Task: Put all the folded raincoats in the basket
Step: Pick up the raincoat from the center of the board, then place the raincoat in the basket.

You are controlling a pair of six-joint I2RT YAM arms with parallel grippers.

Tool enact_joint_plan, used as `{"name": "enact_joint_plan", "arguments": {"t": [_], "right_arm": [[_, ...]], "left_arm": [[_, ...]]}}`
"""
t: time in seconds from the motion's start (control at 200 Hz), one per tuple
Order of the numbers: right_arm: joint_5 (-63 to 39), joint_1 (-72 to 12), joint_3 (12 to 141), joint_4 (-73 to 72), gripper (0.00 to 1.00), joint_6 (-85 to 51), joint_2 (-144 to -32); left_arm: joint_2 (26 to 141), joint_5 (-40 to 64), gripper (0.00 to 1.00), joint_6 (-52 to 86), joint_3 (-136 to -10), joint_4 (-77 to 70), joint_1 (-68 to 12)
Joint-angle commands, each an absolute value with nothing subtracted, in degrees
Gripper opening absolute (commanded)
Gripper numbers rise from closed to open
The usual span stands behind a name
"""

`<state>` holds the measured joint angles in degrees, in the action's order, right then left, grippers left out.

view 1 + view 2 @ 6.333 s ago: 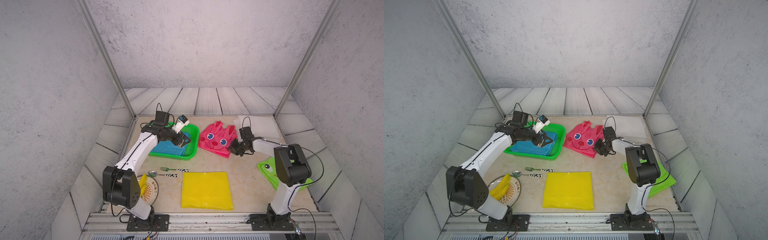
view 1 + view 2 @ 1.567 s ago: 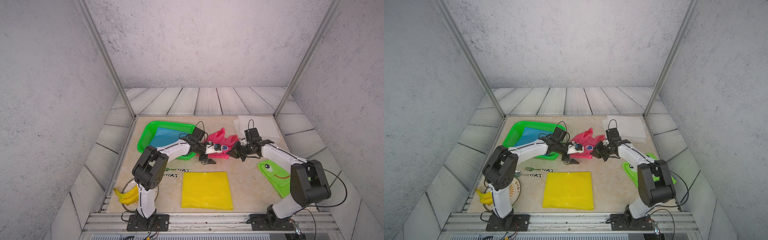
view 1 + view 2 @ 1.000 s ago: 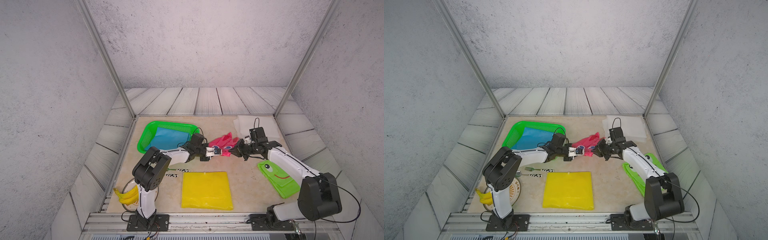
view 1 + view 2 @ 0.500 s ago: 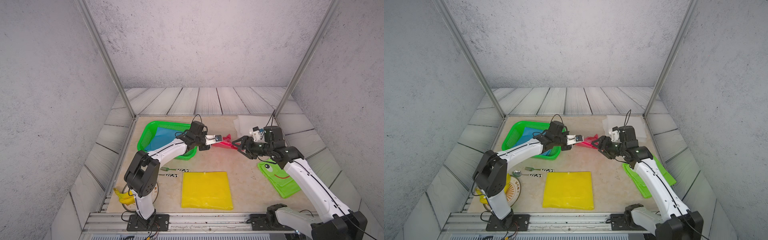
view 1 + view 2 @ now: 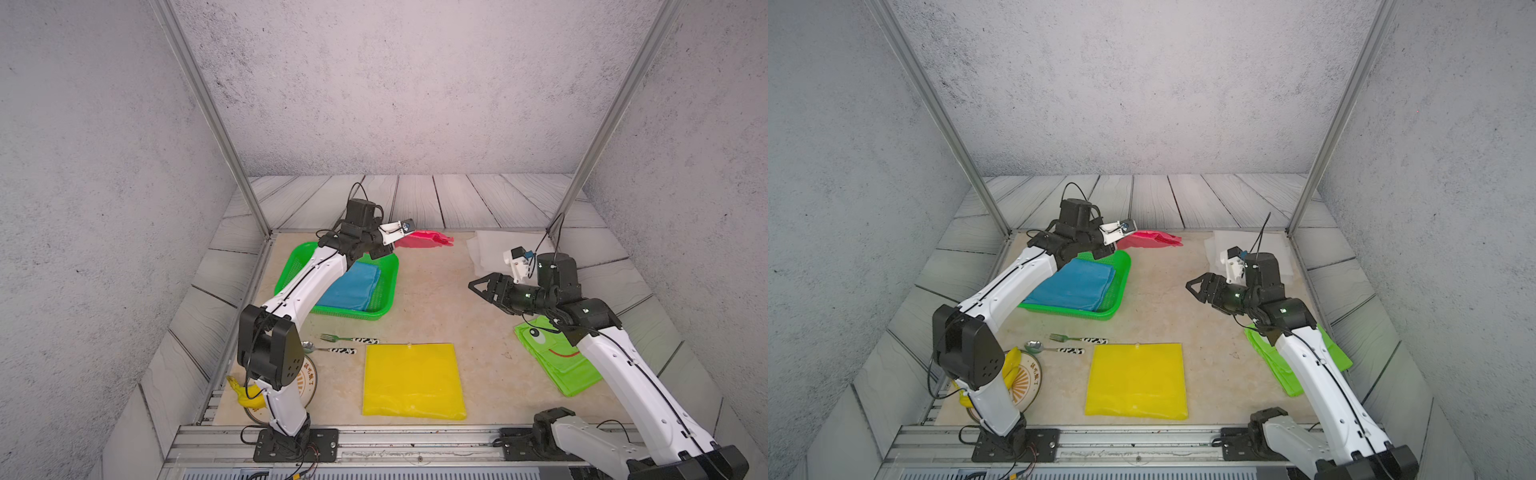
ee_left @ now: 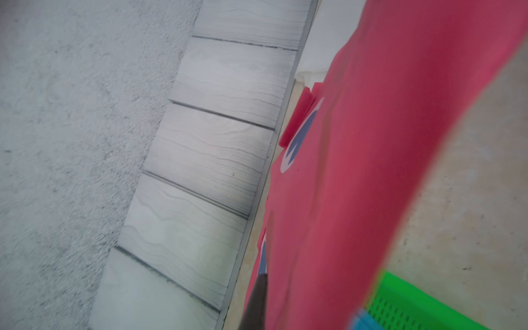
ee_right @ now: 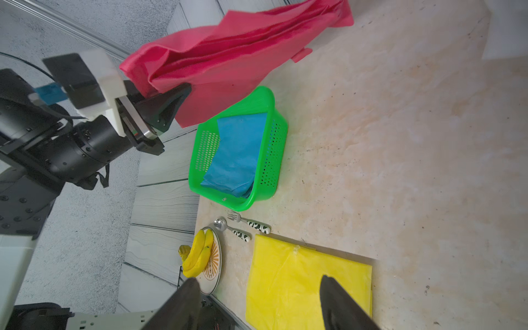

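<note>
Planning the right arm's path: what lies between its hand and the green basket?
Nothing: only bare tabletop between right hand and basket, in both top views.

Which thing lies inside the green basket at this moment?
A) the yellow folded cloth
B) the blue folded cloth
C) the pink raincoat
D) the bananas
B: the blue folded cloth lies flat inside the basket, while the pink raincoat is held in the air by the left gripper.

The raincoat [image 5: 424, 240] is pink, the basket [image 5: 385, 291] green, cutlery handles [image 5: 365, 340] seemingly cow-spotted.
</note>
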<state>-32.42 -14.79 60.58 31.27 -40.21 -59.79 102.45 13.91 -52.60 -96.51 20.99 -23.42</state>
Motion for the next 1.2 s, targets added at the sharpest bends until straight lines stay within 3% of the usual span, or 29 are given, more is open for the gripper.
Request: {"name": "enact_joint_plan", "arguments": {"t": [0.0,0.22,0.395,0.641,1.196], "right_arm": [[-32.26,-14.77,62.4,28.48,0.7,-38.61,-60.4],[-31.54,-14.82,60.46,26.39,0.7,-39.52,-60.56],[-31.56,-14.94,59.78,26.72,0.7,-39.42,-60.56],[-31.87,-14.91,59.04,26.41,0.7,-40.16,-61.51],[-32.78,-15.46,57.83,23.8,0.7,-42.97,-61.87]], "left_arm": [[103.0,10.55,0.0,-53.99,-100.24,17.99,-19.25],[108.51,7.01,0.0,-60.93,-103.45,9.81,-15.09],[110.24,5.86,0.0,-64.6,-99.05,5.75,-12.09],[105.02,11.61,0.0,-66.37,-87.81,4.95,-7.28],[93.92,12.75,0.0,-76.14,-65.68,2.33,-5.71]]}}
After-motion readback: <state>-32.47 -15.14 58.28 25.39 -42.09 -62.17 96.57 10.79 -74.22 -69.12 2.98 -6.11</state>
